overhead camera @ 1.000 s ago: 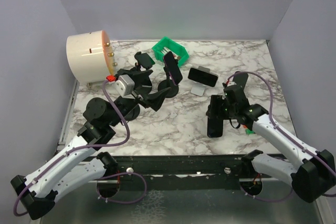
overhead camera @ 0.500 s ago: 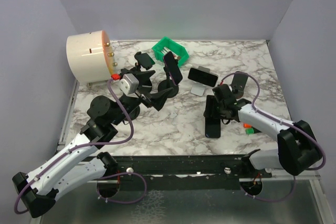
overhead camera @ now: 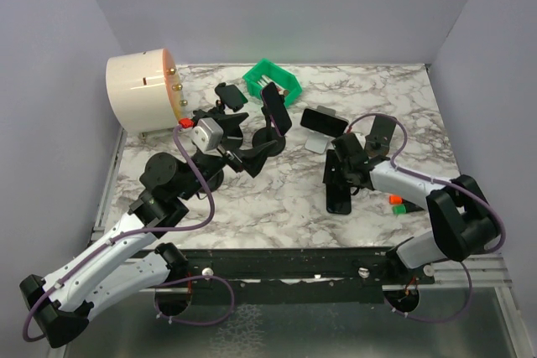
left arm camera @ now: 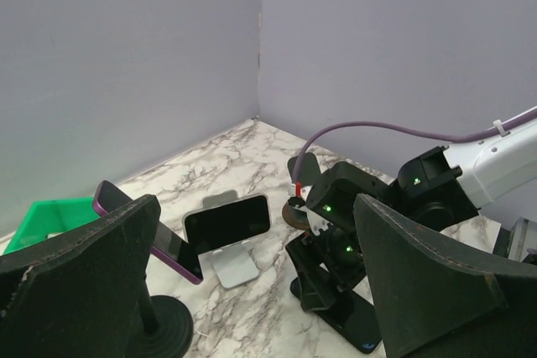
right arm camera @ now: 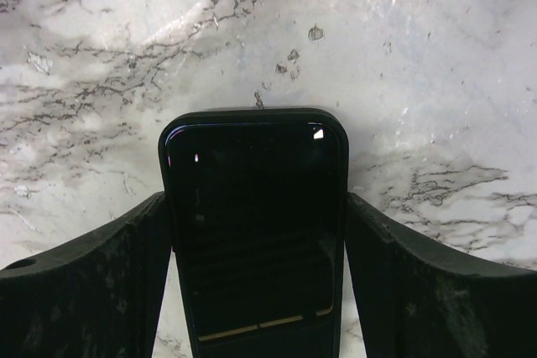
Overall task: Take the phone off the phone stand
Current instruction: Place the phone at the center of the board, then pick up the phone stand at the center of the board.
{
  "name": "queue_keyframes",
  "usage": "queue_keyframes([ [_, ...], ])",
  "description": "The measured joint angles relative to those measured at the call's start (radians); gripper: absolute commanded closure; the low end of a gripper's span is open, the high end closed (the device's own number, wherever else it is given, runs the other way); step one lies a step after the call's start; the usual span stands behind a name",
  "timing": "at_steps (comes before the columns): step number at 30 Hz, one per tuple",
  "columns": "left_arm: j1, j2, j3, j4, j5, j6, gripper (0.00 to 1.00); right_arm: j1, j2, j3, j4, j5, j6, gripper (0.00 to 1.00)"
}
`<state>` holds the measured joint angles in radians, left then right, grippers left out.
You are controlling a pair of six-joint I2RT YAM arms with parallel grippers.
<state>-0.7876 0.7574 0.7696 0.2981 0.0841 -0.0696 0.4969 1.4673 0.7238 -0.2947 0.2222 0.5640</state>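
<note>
Nearest, the right gripper (right arm camera: 254,199): jaws fairly wide but closed against the 2 long edges of the black phone (right arm camera: 254,249). Screen up and dark, held low and near-flat over the marble table (right arm camera: 436,56). Cannot tell whether its far end touches the marble. It is clear of every stand.

Just right of it, small orange and green pieces (overhead camera: 395,202) lie on the table; not identified.

Mid-table, the left gripper (overhead camera: 258,133): spread to its widest, nothing in it, hanging beside the black round-based stand (left arm camera: 164,329).

Behind the right wrist, a black upright piece (overhead camera: 383,129). Possibly an empty stand, but cannot tell.

Progress, as a judgement: removal looks done for the black phone. Left to do is to lay it flat, let go and back off.

2 other phones sit on stands:
- purple-cased phone (overhead camera: 276,111), tilted on the black round-based stand
- dark-screened phone (left arm camera: 226,220), sideways on the silver stand (overhead camera: 316,142)

If the task means either of these, that part is not begun.

Far edge: green bin (overhead camera: 268,73); cream drum (overhead camera: 138,94) at far left, with brass-coloured studs along its rim.

Writing: none readable. No brand or label made out on the phones, stands, bin or drum. The only marks are green indicator lights (left arm camera: 329,207) on the right arm.
</note>
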Motion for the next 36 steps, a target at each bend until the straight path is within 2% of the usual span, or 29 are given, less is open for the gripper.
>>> queue_keyframes([
  [4,0.0,0.0,0.0,0.0,-0.003,0.002,0.01,0.002,0.007,0.002,0.017,0.013,-0.003,0.18],
  [11,0.0,0.0,0.0,0.0,-0.003,0.003,0.01,0.006,-0.004,-0.013,0.054,0.006,-0.01,0.02],
  [19,0.0,0.0,0.0,0.0,-0.002,0.004,0.01,0.006,-0.034,-0.024,0.052,-0.028,-0.01,0.01],
  [24,0.0,0.003,0.0,0.0,-0.002,0.008,0.01,0.006,-0.158,-0.026,-0.015,-0.037,-0.007,0.02],
  [32,0.0,0.004,0.0,-0.001,-0.003,0.011,0.01,0.003,-0.383,0.208,-0.172,0.036,-0.055,0.04],
  [34,0.0,0.004,0.0,-0.001,-0.003,0.011,0.01,-0.046,-0.431,0.263,-0.17,0.032,-0.072,0.05],
  [36,-0.004,0.004,0.0,-0.001,-0.003,0.011,0.01,-0.182,-0.465,0.278,-0.143,-0.038,-0.07,0.05],
])
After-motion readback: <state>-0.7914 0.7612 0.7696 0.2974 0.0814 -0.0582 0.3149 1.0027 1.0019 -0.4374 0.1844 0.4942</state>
